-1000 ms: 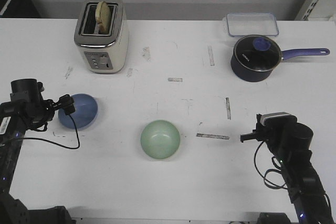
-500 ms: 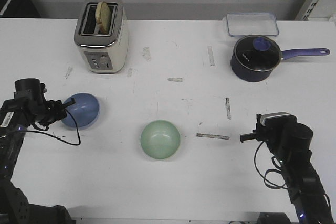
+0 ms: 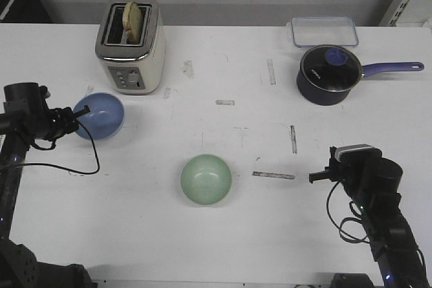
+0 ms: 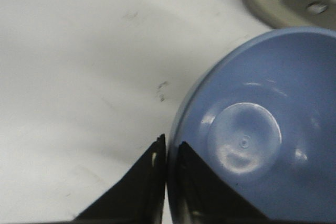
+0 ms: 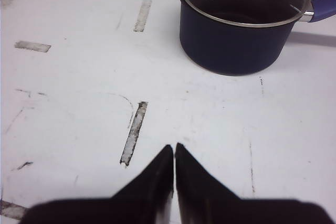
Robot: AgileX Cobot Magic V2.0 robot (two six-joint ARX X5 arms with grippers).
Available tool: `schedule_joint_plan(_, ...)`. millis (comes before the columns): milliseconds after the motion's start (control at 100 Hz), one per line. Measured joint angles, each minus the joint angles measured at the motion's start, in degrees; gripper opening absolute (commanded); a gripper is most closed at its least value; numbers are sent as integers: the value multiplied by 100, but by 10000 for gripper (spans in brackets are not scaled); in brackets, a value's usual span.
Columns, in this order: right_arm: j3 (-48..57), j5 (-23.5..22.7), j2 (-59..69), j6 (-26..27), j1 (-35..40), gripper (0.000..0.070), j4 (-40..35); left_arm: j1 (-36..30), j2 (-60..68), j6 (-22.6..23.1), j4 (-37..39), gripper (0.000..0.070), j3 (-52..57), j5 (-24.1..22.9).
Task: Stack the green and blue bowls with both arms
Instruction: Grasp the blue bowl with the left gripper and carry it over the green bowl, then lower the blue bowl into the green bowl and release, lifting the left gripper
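On the table's (image 3: 223,247) left, beside the toaster (image 3: 130,45): left gripper (image 3: 79,110) pinching blue bowl's (image 3: 100,115) rim, tilting it; green bowl (image 3: 206,179) sitting mid-table, right gripper (image 3: 314,177) idling closed, well apart.

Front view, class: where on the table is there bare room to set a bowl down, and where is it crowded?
Free: the wide patch between the green bowl and the right gripper, the middle strip between toaster and saucepan, and the near edge below the green bowl. Crowded: the left side, where the left gripper pinches the blue bowl beside the toaster, and the far right corner with saucepan and container.
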Motion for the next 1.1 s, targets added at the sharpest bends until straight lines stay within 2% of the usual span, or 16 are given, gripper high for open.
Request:
schedule_joint_plan(120, 0, 0, 0, -2, 0, 0, -2, -181, -72, -105, -251, 1, 704, 352)
schedule_joint_plan(260, 0, 0, 0, 0, 0, 0, -2, -767, -382, -120, -535, 1, 1283, 487)
schedule_joint_plan(420, 0, 0, 0, 0, 0, 0, -7, -1827, -730, -105, -839, 1, 1349, 511)
schedule_joint_plan(640, 0, 0, 0, 0, 0, 0, -46, -3530, -498, 92, -1764, 0, 1335, 494)
schedule_joint_plan(790, 0, -9, 0, 0, 0, 0, -46, -4435, -107, 214, -1805, 0, 1335, 492)
schedule_joint_plan(940, 0, -11, 0, 0, 0, 0, -46, -4830, 452, 391, -1797, 1, 1335, 461)
schedule_joint_plan(1100, 0, -11, 0, 0, 0, 0, -46, -4854, 949, 455, -1840, 1, 1335, -50)
